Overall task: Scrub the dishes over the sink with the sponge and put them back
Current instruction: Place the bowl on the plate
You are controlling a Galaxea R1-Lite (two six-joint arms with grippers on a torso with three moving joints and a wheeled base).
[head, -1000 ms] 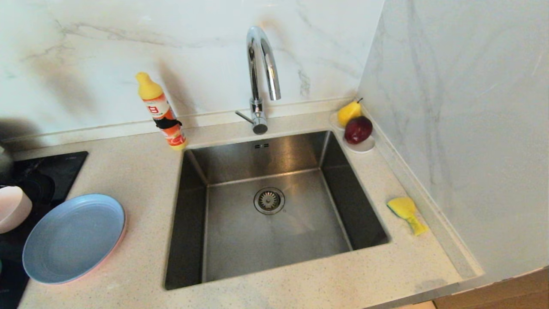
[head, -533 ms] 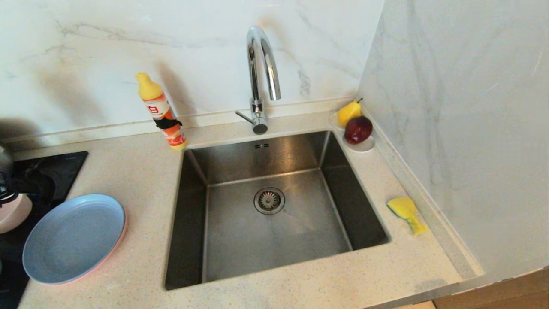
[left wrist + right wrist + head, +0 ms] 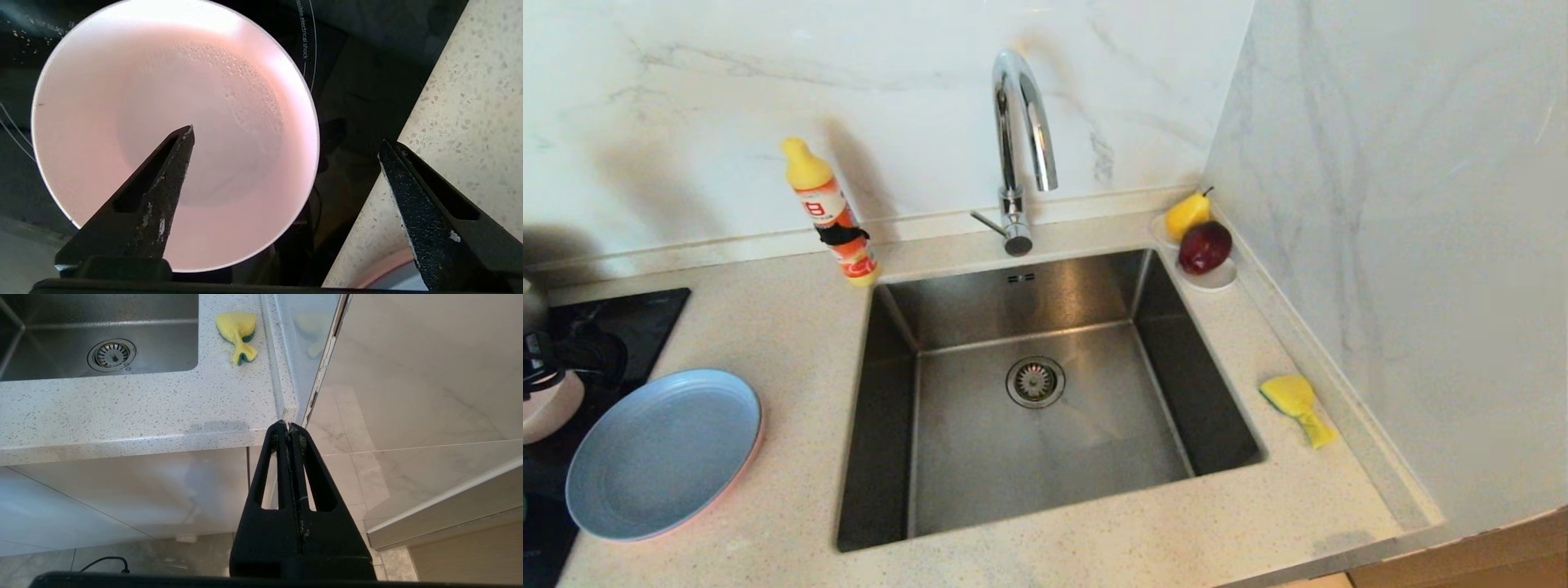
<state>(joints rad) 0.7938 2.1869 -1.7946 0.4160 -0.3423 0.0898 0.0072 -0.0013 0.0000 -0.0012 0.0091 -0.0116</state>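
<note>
Black left pincer (image 3: pixel 286 139) wide apart over pale pink bowl (image 3: pixel 171 122), empty.

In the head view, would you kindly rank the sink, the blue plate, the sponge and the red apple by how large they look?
Largest to smallest:
1. sink
2. blue plate
3. sponge and red apple: these look about alike, and the apple lies farther from the camera, so I leave them unranked.

- Bright, even daylight fills the head view; the white marble back wall (image 3: pixel 768 82) carries soft grey shadows at its left.
- The tall chrome gooseneck tap (image 3: pixel 1021 122) shows sharp highlights.
- The brushed-steel rectangular sink (image 3: pixel 980 457) gleams dully on its floor.
- In the left wrist view, the pale pink matte bowl (image 3: pixel 102 81) glares white at its rim, slightly blurred.
</note>
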